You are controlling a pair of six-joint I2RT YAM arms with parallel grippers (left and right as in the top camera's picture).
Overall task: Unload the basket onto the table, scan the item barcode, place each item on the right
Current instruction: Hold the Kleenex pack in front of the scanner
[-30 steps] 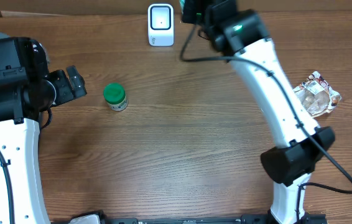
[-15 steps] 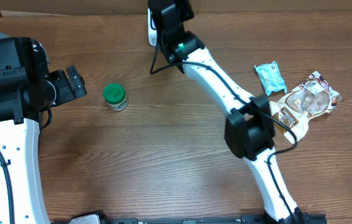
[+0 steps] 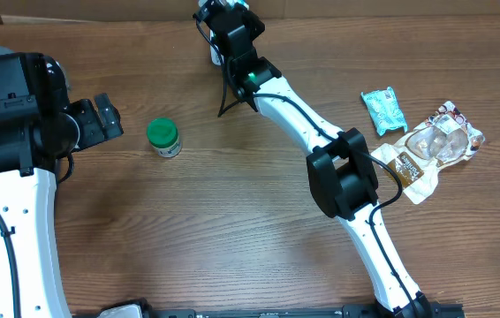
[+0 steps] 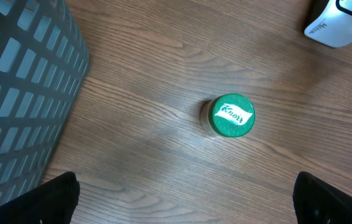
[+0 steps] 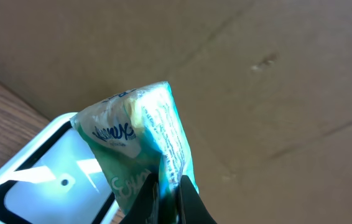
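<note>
The near half of the table (image 3: 232, 256) is bare wood, crossed only by the two arms.

At mid-depth on the left, the left gripper (image 3: 113, 115) is released, its jaws spread wide and holding nothing. It faces the green-lidded jar (image 4: 232, 116), which stands upright and well apart from it. The mesh basket (image 4: 20, 93) sits at the left edge. At mid-depth on the right, a loose teal sachet (image 3: 383, 109) lies just beside a pile of clear snack bags (image 3: 440, 140). Nothing is touching any of these.

At the far edge, the right arm reaches fully across the table. The right gripper (image 5: 166, 194) is clenched on the lower edge of a teal-and-white packet (image 5: 142, 140). It holds the packet in the air, directly over the white scanner (image 5: 45, 171), with a cardboard wall (image 5: 275, 74) behind. This packet is the task item. We see printed text on it, but we cannot tell whether a barcode faces the scanner window.

We judge the step in hand to be presentation of the item to the reader. We expect the next move to be the release of the packet from the right gripper. The soft packet must also be kept from folding over its own code.
</note>
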